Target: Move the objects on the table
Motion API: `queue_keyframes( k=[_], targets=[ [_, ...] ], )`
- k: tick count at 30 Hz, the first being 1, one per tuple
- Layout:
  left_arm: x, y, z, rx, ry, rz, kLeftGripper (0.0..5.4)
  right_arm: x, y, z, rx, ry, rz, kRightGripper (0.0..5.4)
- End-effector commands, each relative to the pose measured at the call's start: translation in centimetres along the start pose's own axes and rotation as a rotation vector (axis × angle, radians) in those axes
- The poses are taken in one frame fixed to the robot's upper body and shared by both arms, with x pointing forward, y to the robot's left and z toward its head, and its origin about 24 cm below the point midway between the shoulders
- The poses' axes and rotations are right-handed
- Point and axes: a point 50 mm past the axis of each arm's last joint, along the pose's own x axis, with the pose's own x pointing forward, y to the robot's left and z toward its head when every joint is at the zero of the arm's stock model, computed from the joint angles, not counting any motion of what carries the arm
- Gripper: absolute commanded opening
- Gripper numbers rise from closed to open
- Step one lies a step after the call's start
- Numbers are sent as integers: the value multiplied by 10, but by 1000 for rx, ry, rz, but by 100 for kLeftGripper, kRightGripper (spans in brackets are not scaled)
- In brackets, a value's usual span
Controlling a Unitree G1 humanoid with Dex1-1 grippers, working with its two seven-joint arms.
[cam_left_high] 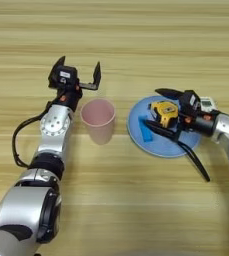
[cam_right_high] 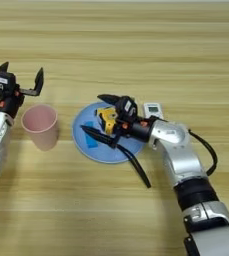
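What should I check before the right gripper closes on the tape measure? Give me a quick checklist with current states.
1. Right gripper fingers open: ok.
2. Fingers on either side of the tape measure: ok, one past it, one nearer.
3. Tape measure resting on the plate: ok.
4. Blue block out of the grasp: cannot tell, the nearer finger crosses over it.
5. Strap free: ok, trailing off the plate onto the table.
6. Left gripper clear: ok, open behind the pink cup.
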Motion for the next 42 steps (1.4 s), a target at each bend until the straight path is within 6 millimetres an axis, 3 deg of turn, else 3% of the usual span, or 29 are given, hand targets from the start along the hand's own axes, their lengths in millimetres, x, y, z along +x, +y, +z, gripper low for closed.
queue_keyframes(
  k=[1,16,31,42],
  targets=[
    [4,-3,4,8,-15,-14,540,13,1,2,-14,0,31,537],
    [3,-4,4,9,-24,-15,540,40,24,-10,-54,42,155,537],
    [2,-5,5,8,-29,-15,540,68,31,-2,-90,7,105,537],
    [2,-5,5,8,-31,-16,540,82,39,-6,-71,28,128,537]
  ],
)
